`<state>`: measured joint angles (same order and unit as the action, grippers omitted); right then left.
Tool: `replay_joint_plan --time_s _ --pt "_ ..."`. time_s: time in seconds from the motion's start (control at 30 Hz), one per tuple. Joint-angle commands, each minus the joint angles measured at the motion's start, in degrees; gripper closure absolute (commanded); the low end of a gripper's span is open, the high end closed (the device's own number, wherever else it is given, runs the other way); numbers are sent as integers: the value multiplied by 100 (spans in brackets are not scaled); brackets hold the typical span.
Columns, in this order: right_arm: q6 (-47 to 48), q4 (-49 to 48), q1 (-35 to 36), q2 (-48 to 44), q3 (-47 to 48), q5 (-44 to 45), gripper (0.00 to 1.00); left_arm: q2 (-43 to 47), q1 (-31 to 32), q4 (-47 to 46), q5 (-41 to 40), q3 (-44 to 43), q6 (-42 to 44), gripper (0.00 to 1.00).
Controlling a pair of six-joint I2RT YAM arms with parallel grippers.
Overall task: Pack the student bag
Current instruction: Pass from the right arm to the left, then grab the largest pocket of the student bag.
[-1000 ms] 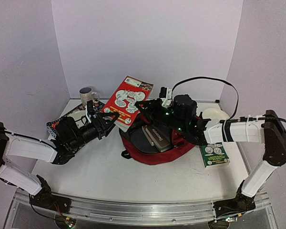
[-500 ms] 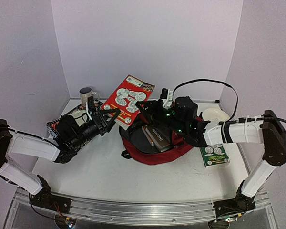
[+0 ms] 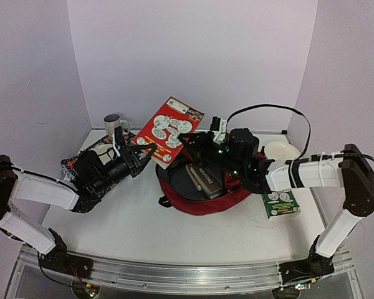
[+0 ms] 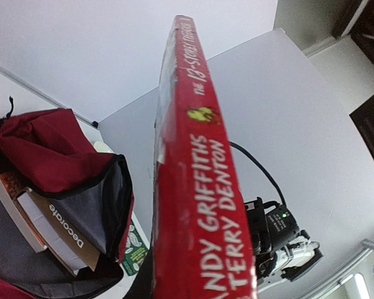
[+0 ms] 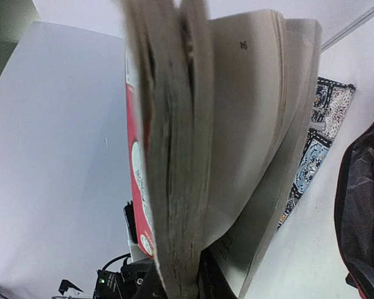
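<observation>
Left jaws, right jaws: both pinch glossy red paperback (image 3: 171, 128), pages fanned | soft dark-red student bag (image 3: 199, 202) gaping.

Red book (image 3: 171, 129), maroon bag (image 3: 199, 204), seemingly floral pouch (image 5: 324, 112)

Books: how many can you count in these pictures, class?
4. A red book held in the air; two inside the student bag, Decorate and its neighbour; a green book on the table right of the bag. Others may be hidden inside.

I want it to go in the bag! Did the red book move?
Yes, only a little: the red book has shifted right, away from the mug, toward the student bag.
</observation>
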<state>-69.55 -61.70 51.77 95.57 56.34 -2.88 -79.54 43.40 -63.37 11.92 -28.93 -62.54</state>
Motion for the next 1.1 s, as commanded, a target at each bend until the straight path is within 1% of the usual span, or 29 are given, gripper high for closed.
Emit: replay_joint_plan --time_s 0.0,0.17,0.23,0.27,0.4,0.47,0.6,0.73,0.87,1.07 --pt "454 -231 -160 -72 -83 -85 73 -49 -271 -593 81 -180 -408 100" --pt "1181 902 -366 -249 62 -184 46 -151 -612 -589 300 -8 -723 100" --pt "1609 1520 -428 -361 153 -150 35 -160 -749 -589 382 73 -798 100" --pt "1821 1907 -453 -406 238 -90 31 -165 -830 -589 450 107 -834 100" --pt "2972 3828 -566 -551 834 620 16 -218 -1179 -580 819 232 -1021 100" --pt "3454 4552 -652 -585 1060 931 10 -262 -1330 -573 1061 264 -1108 100" --pt "4156 5839 -765 -346 1693 1500 2 -405 -1540 -538 1504 287 -1288 100" --pt "4622 6755 -840 -96 2140 2031 2 -671 -1720 -494 2137 214 -1543 100" --pt "4871 7269 -1025 61 2414 2348 2 -697 -1775 -448 2437 267 -1589 100" --pt "5238 7574 -1334 549 2719 1976 2 -663 -1861 -183 2831 363 -1669 100"
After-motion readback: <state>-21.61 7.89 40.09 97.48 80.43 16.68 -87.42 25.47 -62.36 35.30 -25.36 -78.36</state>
